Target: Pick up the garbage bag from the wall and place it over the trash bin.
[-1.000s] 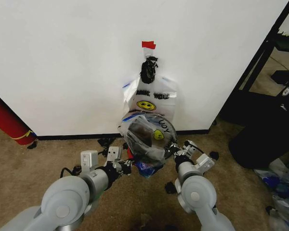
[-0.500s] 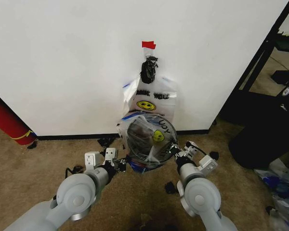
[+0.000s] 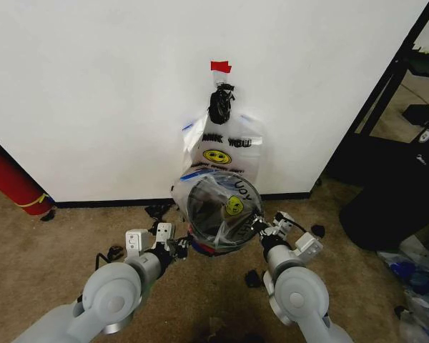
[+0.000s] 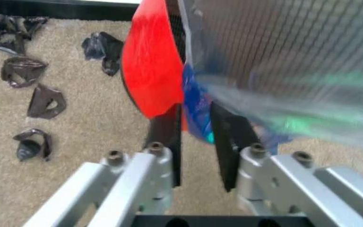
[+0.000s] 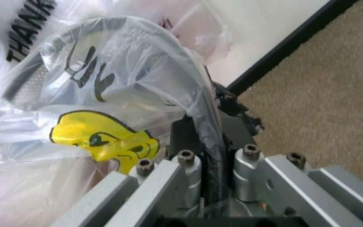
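The garbage bag (image 3: 225, 207) is stretched round over the mouth of the small black trash bin (image 3: 204, 241), which stands on the carpet against the wall (image 3: 93, 86). The bin's red base (image 4: 147, 71) shows beside my left gripper (image 4: 197, 111). That left gripper (image 3: 184, 244) is opening by the bag's blue edge at the bin's left side. At the bin's right side my right gripper (image 3: 257, 225) is shut on the bag's film (image 5: 131, 85) at the rim. A second bag like it (image 3: 225, 146) hangs from the hook (image 3: 221, 103) under the red tape (image 3: 220, 66).
A red cylinder (image 3: 11, 179) leans at the left by the baseboard. Black scraps (image 3: 157, 211) litter the carpet near the bin. A big black bag (image 3: 393, 200) and a black frame (image 3: 386, 78) stand at the right, with loose plastic bags (image 3: 418, 264) beyond.
The bag still sits round and wrinkled over the bin's mouth. The left gripper has dropped lower along the bin's side.
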`<state>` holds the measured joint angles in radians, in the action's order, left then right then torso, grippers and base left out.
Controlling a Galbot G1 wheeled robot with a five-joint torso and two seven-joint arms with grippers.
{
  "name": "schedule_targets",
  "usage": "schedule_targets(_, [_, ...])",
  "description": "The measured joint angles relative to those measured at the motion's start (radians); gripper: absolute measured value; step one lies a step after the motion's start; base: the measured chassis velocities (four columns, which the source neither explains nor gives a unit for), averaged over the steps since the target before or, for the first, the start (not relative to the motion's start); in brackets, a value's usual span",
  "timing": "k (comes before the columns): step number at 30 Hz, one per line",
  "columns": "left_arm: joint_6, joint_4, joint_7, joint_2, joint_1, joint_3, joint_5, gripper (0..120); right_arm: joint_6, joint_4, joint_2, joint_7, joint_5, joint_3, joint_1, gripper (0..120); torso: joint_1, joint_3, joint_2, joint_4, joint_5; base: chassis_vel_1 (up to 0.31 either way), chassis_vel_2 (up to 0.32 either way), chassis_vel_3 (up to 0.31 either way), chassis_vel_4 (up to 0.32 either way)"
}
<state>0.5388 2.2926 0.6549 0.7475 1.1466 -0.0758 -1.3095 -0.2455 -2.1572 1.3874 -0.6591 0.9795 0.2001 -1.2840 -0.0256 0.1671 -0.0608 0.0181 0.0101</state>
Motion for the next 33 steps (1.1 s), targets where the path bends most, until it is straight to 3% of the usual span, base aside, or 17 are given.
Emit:
schedule_targets(6, [0.022, 0.023, 0.034, -0.025, 0.01, -0.024, 0.017, 45, 0.004, 0.0, -0.002, 0.005, -0.016, 0.025, -0.011, 0, 0.0, 0.0, 0.0, -0.0001, 0.0, 0.0, 0.0, 0.0, 0.0])
schedule_targets(11, [0.022, 0.095, 0.088, -0.067, 0.006, -0.049, 0.024, 62, 0.016, 0.002, -0.001, 0.021, -0.068, 0.034, -0.033, 0, 0.0, 0.0, 0.0, 0.0, 0.0001, 0.0, 0.0, 0.0, 0.0])
schedule_targets(18, [0.016, 0.188, 0.034, -0.12, -0.089, -0.029, -0.004, 35, 0.029, 0.004, 0.013, 0.032, -0.123, 0.023, -0.045, 0, 0.0, 0.0, 0.0, 0.0002, -0.0001, 0.0, 0.0, 0.0, 0.0])
schedule_targets(25, [0.019, 0.204, 0.06, -0.12, -0.126, 0.007, -0.043, 11, 0.034, 0.02, 0.02, 0.043, -0.159, -0.003, -0.034, 0, 0.0, 0.0, 0.0, -0.0004, 0.0001, 0.0, 0.0, 0.0, 0.0])
schedule_targets(29, [0.046, 0.192, 0.112, -0.121, -0.194, 0.033, -0.118, 0, 0.044, 0.05, 0.015, 0.06, -0.207, -0.016, -0.023, 0, 0.0, 0.0, 0.0, 0.0002, 0.0, 0.0, 0.0, 0.0, 0.0])
schedule_targets(33, [0.072, 0.175, 0.155, -0.127, -0.299, 0.103, -0.175, 0, 0.053, 0.071, 0.007, 0.065, -0.228, -0.022, -0.005, 0, 0.0, 0.0, 0.0, 0.0, 0.0, 0.0, 0.0, 0.0, 0.0])
